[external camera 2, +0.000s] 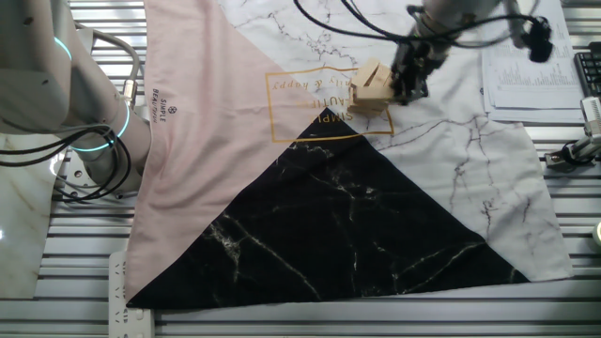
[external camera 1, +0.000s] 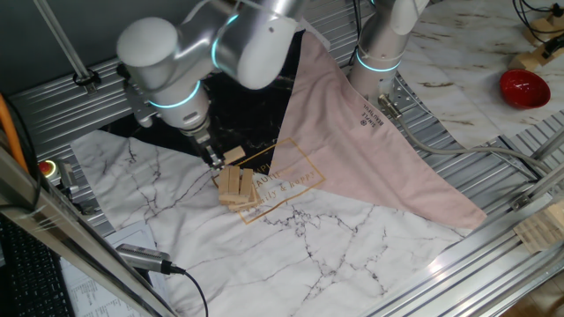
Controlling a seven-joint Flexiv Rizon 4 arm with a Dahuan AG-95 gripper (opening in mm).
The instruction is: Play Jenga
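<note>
The Jenga [external camera 1: 236, 187] is a small low stack of tan wooden blocks on the marbled white part of the cloth, near gold lettering. It also shows in the other fixed view as the Jenga [external camera 2: 372, 92]. One block [external camera 1: 233, 156] is held in my gripper's fingers, just off the stack's far side. My gripper [external camera 1: 213, 159] points down at the stack's edge. In the other fixed view the gripper [external camera 2: 408, 83] stands against the stack's right side. Its dark fingers close on that block.
A cloth [external camera 1: 379, 158] of pink, black and marbled white covers the table. A red bowl-like object [external camera 1: 524, 88] lies at the far right, a pale slatted wooden piece [external camera 1: 539, 231] at the right edge. A cable plug [external camera 1: 145, 257] lies front left, and papers [external camera 2: 526, 66] near the cloth.
</note>
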